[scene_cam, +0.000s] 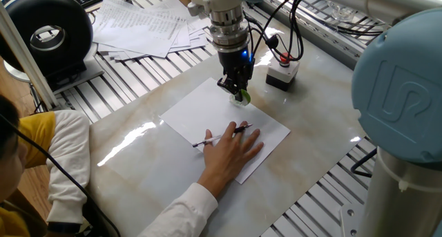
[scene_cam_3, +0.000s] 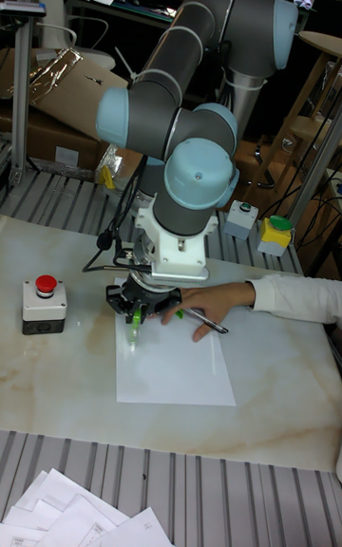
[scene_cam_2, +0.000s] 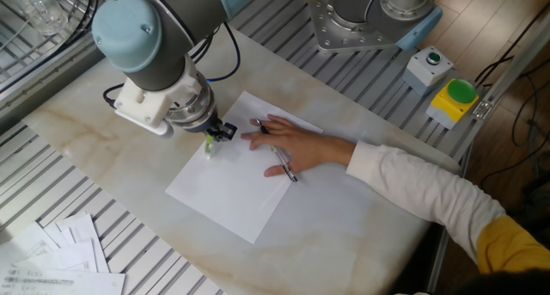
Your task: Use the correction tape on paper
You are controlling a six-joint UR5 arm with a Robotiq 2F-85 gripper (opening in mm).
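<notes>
You can't see how the correction tape meets the paper [scene_cam: 200,116], though the gripper [scene_cam: 233,86] covers only part of it, its fingers closed on it.

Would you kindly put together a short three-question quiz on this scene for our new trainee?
1. True or false: the gripper holds a green-tipped correction tape over the paper.
2. What lies under the person's hand? A) pen B) scissors C) ruler
3. Fill in: the box beside the paper has a ____ button.

Key: 1 true; 2 A, the pen; 3 red.
</notes>
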